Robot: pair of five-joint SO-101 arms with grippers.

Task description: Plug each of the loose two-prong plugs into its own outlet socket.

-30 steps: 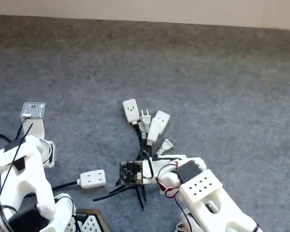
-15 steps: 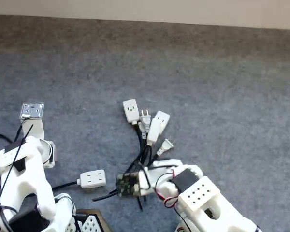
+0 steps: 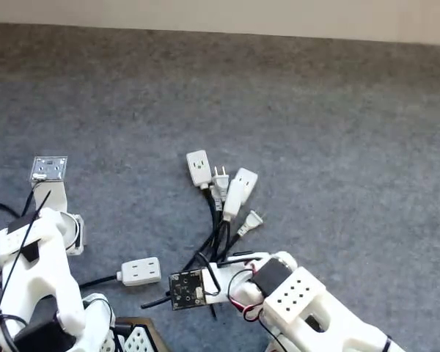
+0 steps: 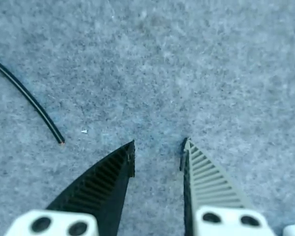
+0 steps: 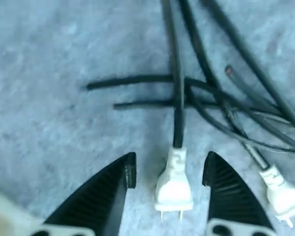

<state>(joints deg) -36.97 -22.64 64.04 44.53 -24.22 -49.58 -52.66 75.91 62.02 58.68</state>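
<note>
One arm moved: right gripper (image 5: 169, 164) drew back; left gripper (image 4: 159, 146) unmoved.

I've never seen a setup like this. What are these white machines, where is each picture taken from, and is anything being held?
They are two small robot arms on a grey carpet-like surface. The wide picture looks down from a fixed camera on the left arm and right arm. The other two come from cameras on the wrists, looking along each gripper. On the surface lie white outlet sockets, loose two-prong plugs and black cables. The left gripper is open over bare surface. The right gripper is open, with one plug lying between its fingers, not gripped. Nothing is held.
</note>
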